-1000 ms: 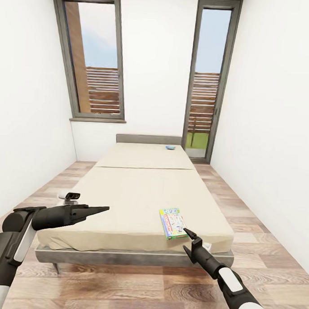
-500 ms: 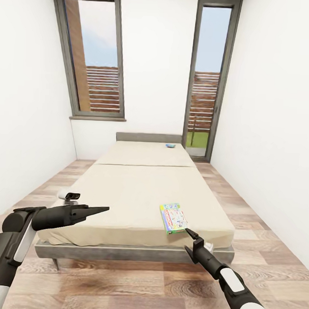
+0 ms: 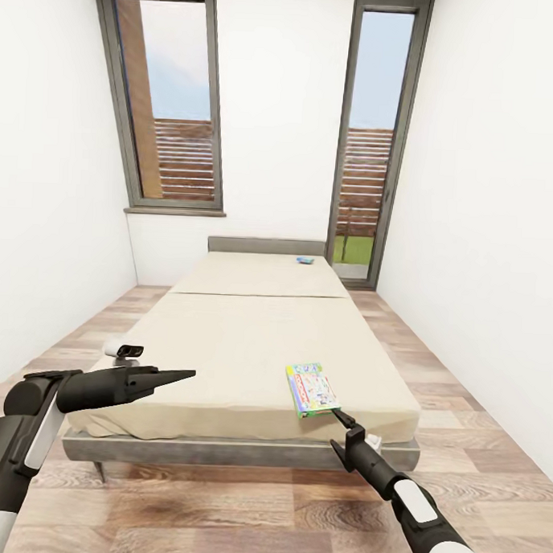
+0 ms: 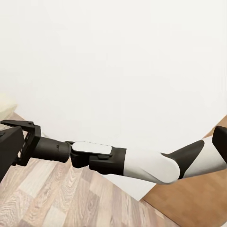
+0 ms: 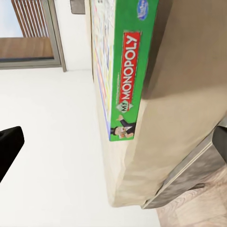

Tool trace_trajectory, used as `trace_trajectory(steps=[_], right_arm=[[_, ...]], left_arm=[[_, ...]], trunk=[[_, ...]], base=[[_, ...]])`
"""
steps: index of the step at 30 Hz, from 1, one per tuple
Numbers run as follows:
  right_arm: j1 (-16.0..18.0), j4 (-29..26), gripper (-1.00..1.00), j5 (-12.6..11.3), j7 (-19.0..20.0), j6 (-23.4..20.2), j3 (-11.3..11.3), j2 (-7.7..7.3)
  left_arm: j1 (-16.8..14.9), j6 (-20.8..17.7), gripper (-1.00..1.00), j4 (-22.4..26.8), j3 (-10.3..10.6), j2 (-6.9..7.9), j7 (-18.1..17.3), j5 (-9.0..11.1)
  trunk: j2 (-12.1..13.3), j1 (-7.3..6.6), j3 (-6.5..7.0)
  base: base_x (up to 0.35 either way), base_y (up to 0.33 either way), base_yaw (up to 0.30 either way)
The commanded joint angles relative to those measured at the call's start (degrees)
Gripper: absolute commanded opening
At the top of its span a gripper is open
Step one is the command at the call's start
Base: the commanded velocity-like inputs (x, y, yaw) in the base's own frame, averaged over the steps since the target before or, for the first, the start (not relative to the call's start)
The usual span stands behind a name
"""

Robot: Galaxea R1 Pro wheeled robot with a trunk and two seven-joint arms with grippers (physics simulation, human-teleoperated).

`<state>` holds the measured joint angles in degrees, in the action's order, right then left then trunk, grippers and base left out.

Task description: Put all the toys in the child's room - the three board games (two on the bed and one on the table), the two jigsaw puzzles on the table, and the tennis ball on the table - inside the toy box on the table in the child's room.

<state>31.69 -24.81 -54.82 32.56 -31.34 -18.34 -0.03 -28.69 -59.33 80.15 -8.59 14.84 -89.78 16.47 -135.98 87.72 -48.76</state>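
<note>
The bed (image 3: 241, 339), a cream mattress in two panels, fills the middle of the child's room. A busy multicolour board game (image 3: 312, 389) lies flat near the bed's front right corner. In the right wrist view its green side (image 5: 126, 85) reads MY MONOPOLY. My right gripper (image 3: 339, 416) is open at that box's near corner, with one fingertip (image 5: 8, 149) off to each side and nothing held. A small blue board game (image 3: 306, 260) lies at the far end by the headboard. My left gripper (image 3: 184, 375) hovers open over the bed's front left corner.
White walls close in on both sides of the bed, with strips of wood-plank floor (image 3: 455, 413) between. A window (image 3: 167, 103) and a glass door (image 3: 370, 152) are in the far wall. My right forearm (image 4: 127, 161) crosses the left wrist view.
The whole picture shifted slightly, so the camera moved. My right gripper's tips now sit just below the multicolour game's near corner instead of over it. The left arm has not moved.
</note>
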Motion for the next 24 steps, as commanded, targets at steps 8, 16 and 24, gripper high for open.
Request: trace_trajectory(steps=[8,16,24], right_arm=[[0.04,0.02,1.00,-0.29,-0.09,-0.63,-2.42,0.25],[0.04,0.02,1.00,-0.29,-0.10,-0.66,-3.07,0.21],[0.04,0.02,1.00,-0.29,-0.12,-0.65,-3.10,0.11]], left_arm=[[-0.02,-0.61,1.00,0.01,0.05,0.02,-0.22,0.03],[-0.02,-0.61,1.00,0.01,0.07,0.02,-0.22,-0.01],[-0.02,-0.61,1.00,0.01,0.08,0.02,-0.22,-0.01]], trunk=[[-0.03,-0.01,-0.06],[-0.03,-0.01,-0.06],[-0.03,-0.01,-0.06]], base=[[0.098,0.000,0.000],[0.030,0.000,0.000],[0.164,0.000,0.000]])
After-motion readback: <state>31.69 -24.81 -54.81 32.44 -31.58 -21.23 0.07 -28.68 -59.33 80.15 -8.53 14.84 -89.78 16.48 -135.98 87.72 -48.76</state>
